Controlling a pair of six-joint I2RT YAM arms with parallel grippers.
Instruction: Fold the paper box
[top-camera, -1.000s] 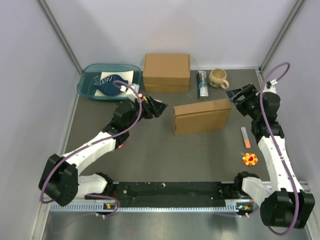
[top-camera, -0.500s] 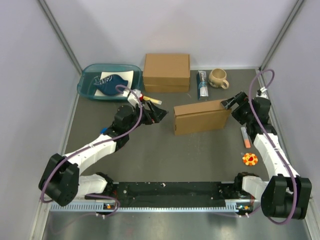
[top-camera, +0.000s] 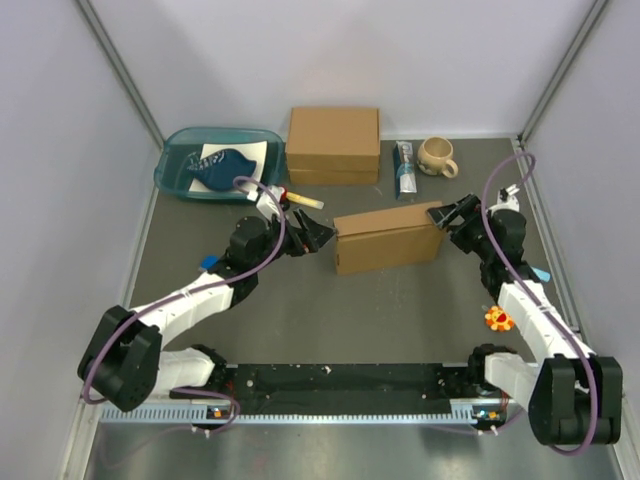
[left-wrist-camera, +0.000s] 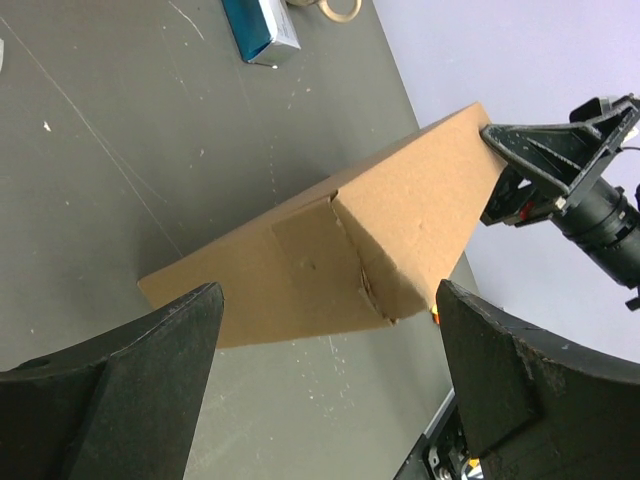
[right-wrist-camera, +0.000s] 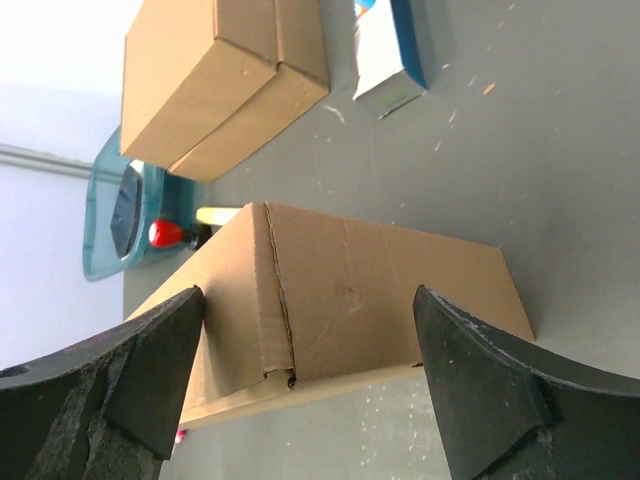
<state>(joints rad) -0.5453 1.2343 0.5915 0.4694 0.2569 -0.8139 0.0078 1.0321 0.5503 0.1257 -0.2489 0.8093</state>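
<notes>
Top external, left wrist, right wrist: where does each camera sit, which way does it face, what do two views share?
Top external: above and behind the bases, looking down on the table; left arm and right arm flank the paper box.
Left wrist: on the left arm, facing right at the box's end; own open jaws below, right arm beyond.
Right wrist: on the right arm, facing left at the opposite end; own open jaws below.
Shared: both wrist views show the paper box.

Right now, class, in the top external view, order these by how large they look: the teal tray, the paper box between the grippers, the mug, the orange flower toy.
1. teal tray
2. paper box, not far behind the tray
3. mug
4. orange flower toy, clearly the smallest
</notes>
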